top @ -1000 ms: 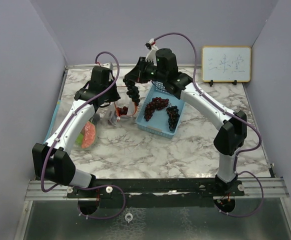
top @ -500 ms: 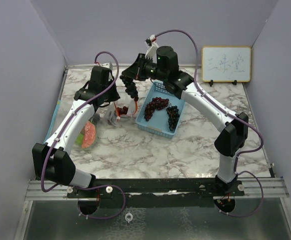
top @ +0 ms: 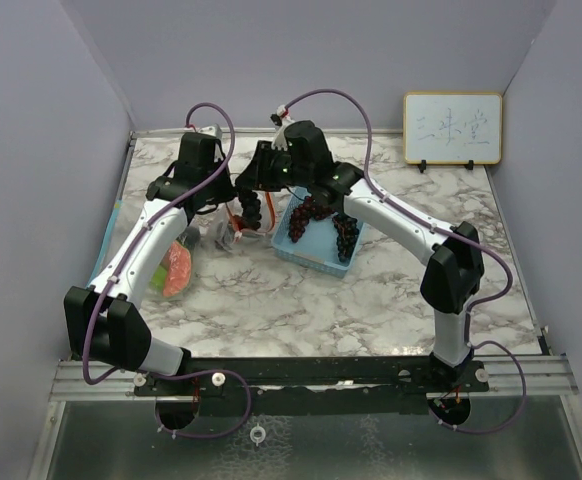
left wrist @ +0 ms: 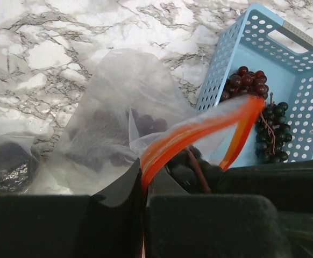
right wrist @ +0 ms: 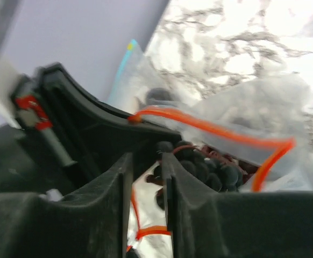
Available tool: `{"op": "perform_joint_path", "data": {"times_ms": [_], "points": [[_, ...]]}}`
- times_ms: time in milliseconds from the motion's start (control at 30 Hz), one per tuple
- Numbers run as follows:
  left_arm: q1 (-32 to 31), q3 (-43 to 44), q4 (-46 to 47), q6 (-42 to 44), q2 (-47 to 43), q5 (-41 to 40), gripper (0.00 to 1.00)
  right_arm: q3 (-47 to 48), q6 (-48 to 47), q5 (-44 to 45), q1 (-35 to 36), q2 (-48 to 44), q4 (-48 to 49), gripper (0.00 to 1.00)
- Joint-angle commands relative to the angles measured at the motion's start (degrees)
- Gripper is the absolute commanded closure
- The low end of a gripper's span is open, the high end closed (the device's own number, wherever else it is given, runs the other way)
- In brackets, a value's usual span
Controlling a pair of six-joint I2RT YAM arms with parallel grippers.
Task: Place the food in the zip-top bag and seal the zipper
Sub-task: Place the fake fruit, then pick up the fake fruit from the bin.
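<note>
My left gripper (top: 229,204) is shut on the orange zipper rim (left wrist: 189,134) of the clear zip-top bag (top: 228,233) and holds its mouth up; its jaws pinch the rim in the left wrist view (left wrist: 144,174). Dark grapes show through the bag (left wrist: 119,118). My right gripper (top: 256,187) holds a dark purple grape bunch (top: 254,212) hanging over the bag's mouth. In the right wrist view (right wrist: 146,156) its jaws stand narrowly apart, with the bunch (right wrist: 210,169) at their tips just above the orange rim (right wrist: 221,131). Two more grape bunches (top: 312,210) (top: 346,233) lie in the light-blue basket (top: 316,258).
The basket (left wrist: 237,48) stands right beside the bag, with grapes (left wrist: 248,83) in it. A second clear bag with orange and green food (top: 175,268) lies under the left arm. A small whiteboard (top: 452,128) leans on the back wall at the right. Purple walls close in left and right.
My right gripper has carried the grape bunch left and down at the bag's mouth. The left gripper has kept its hold on the bag rim.
</note>
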Motion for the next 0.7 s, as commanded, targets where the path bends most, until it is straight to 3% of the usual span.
{"op": "perform_joint_path", "data": {"times_ms": [0,100,333,467,600,667], "points": [[0.0,0.7,1.7,-0.5,-1.4,1.2,1.0,1.9,-4.6,6.6,0.5,-2.0,-8.1,0.6],[0.0,0.5,1.6,-0.5,-1.4,0.9,1.0,1.5,-7.4,12.1,0.4,-4.9,-10.9,0.39],[0.2,0.4,1.4,-0.2,-1.5,0.9,1.0,1.5,-9.6,31.1,-3.3,-7.9,-22.3,0.3],[0.1,0.7,1.4,-0.2,-1.3,1.3,1.0,5.1,-7.3,29.7,-10.2,-2.1,-31.5,0.27],[0.2,0.6,1.4,0.0,-1.1,1.6,1.0,7.0,-6.8,28.6,-13.2,4.7,-35.0,0.01],[0.2,0.6,1.4,0.1,-0.9,1.6,1.0,8.8,-5.7,27.3,-13.8,8.3,-36.3,0.0]]}}
